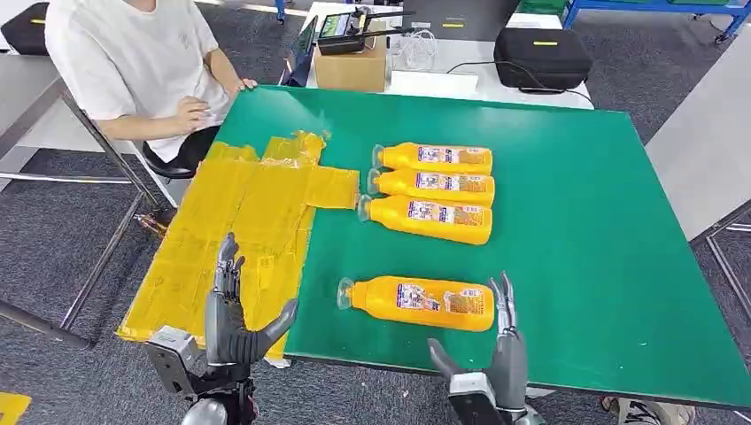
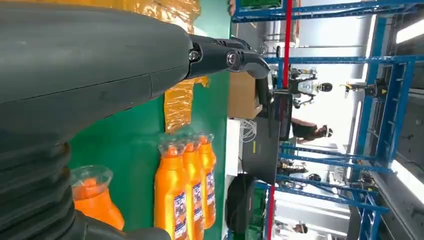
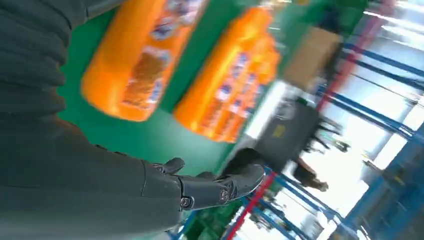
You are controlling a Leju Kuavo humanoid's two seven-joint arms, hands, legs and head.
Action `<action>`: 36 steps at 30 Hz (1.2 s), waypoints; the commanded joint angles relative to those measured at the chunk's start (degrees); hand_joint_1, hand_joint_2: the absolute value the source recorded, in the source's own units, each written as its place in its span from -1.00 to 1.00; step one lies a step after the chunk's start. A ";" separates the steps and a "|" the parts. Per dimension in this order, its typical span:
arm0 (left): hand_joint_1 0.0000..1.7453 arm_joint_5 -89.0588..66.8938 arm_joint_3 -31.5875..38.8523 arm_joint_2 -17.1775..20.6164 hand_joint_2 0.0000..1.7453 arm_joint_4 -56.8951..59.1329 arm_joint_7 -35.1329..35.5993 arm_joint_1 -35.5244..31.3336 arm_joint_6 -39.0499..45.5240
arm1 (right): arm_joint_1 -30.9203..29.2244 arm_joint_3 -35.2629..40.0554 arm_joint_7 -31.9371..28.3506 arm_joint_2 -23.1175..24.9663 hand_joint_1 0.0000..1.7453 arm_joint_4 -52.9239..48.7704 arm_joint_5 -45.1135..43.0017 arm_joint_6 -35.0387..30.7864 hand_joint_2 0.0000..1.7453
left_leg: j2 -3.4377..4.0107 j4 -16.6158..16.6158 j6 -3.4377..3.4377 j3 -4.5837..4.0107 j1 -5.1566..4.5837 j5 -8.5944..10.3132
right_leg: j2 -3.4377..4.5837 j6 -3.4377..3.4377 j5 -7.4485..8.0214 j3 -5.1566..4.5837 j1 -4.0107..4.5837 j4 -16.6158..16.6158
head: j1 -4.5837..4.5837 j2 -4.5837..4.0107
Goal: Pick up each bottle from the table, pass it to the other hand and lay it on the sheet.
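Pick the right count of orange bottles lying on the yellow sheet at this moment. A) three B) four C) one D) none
D: all four orange bottles lie on bare green table, three side by side, just past the sheet's right edge, and one apart nearer the robot; the yellow sheet carries none.

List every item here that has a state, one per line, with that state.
Near bottle: lying on its side on the green table, apart from the rest, not held.
Three far bottles: lying side by side in a row, caps toward the sheet.
Yellow sheet: spread flat, wrinkled, no bottle on it.
Left hand: open, above the sheet's near edge.
Right hand: open, beside the near bottle's base.
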 commanded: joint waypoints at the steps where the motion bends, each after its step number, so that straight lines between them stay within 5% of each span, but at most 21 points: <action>1: -1.00 0.24 -1.59 1.54 1.00 3.48 -0.49 -0.75 -1.68 | -5.26 -0.15 6.56 -9.70 -1.00 6.76 14.71 4.57 1.00 | -0.01 -0.13 0.11 0.16 -0.01 0.00 | 0.02 -0.13 0.02 0.17 0.02 -0.15 | 0.00 0.00; 6: -1.00 0.24 -2.41 1.86 1.00 3.39 0.22 -1.80 -3.78 | -8.89 1.14 11.06 -14.13 -1.00 10.79 20.96 10.67 1.00 | -0.01 -0.16 0.15 0.18 0.00 0.02 | 0.01 -0.17 0.05 0.19 0.04 -0.20 | -0.02 0.00; 21: -1.00 0.14 -2.79 1.73 1.00 4.52 0.36 -2.68 -5.31 | -11.14 2.34 11.49 -15.88 -1.00 12.17 21.57 16.00 1.00 | 0.04 -0.17 0.17 0.21 0.00 -0.01 | 0.08 -0.23 0.04 0.19 0.05 -0.19 | -0.02 0.00; 36: -1.00 -0.03 -3.97 1.64 1.00 6.37 0.32 -4.38 -6.85 | -20.26 6.19 9.76 -13.33 -1.00 20.55 22.24 20.18 1.00 | 0.12 -0.24 0.18 0.31 0.02 0.00 | 0.17 -0.30 0.07 0.24 0.09 -0.24 | -0.02 0.00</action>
